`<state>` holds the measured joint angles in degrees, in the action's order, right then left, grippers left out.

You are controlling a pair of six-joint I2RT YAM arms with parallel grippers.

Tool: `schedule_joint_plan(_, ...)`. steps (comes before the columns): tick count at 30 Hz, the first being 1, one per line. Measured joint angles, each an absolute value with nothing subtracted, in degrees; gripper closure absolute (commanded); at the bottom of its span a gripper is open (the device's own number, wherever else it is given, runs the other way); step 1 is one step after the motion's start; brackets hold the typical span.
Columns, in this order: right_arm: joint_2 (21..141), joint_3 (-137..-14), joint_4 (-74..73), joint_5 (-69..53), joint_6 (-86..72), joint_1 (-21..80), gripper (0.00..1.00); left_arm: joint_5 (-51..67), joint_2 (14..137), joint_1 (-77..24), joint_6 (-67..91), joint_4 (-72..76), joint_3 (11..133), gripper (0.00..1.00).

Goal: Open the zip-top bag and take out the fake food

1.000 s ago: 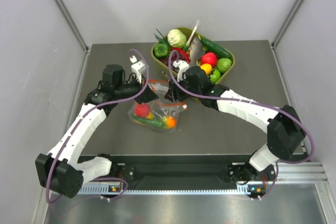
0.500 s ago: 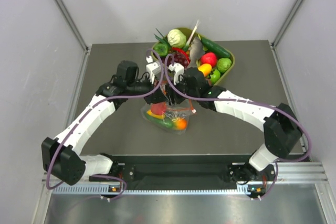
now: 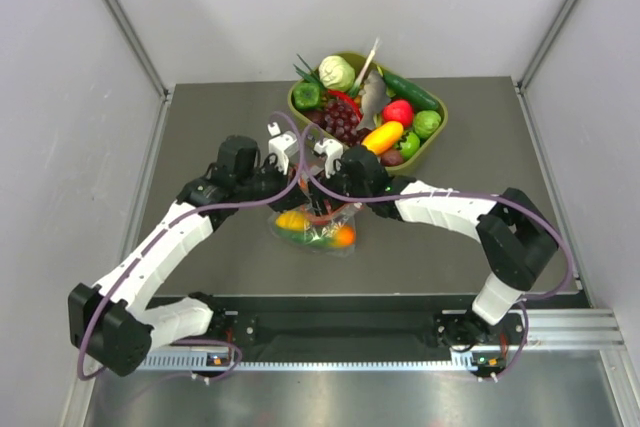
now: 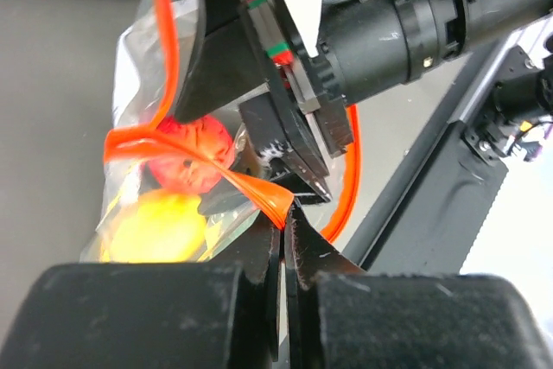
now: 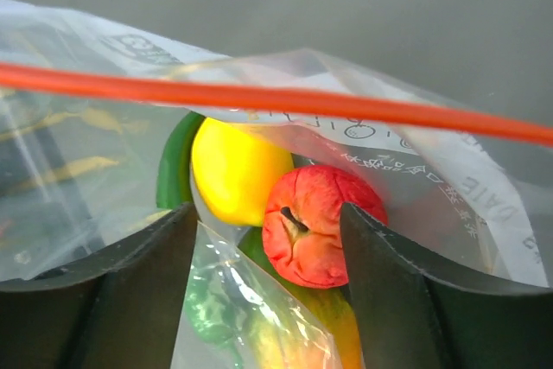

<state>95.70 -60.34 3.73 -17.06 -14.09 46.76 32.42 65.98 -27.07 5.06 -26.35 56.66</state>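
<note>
Since the zip-top bag (image 3: 318, 225) is thin, slippery film, I'd grab its stiffer zip strip (image 5: 259, 97): left gripper (image 4: 283, 218) pinches it, right gripper (image 5: 268, 226) gapes wide over the fake food (image 5: 233, 170).

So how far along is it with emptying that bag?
On the zip-top bag, the orange strip looks parted into a loop, with the left tool shut on one side. The right tool sits open at the mouth. The lemon and red fruit lie inside, so all the removing is left.
</note>
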Motion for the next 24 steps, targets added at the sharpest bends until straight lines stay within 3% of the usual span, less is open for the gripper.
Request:
schedule_joint_plan(10, 97.54, -60.42, 3.29, -9.10, -10.44, 50.33, 0.25, 28.91, 62.87, -27.11, 6.79, -26.15, 53.08, 1.00)
schedule_joint_plan(24, 101.65, -61.82, 1.93, 4.73, -9.10, 53.87, 0.24, 28.18, 62.83, -27.03, 6.55, -27.42, 51.86, 1.00)
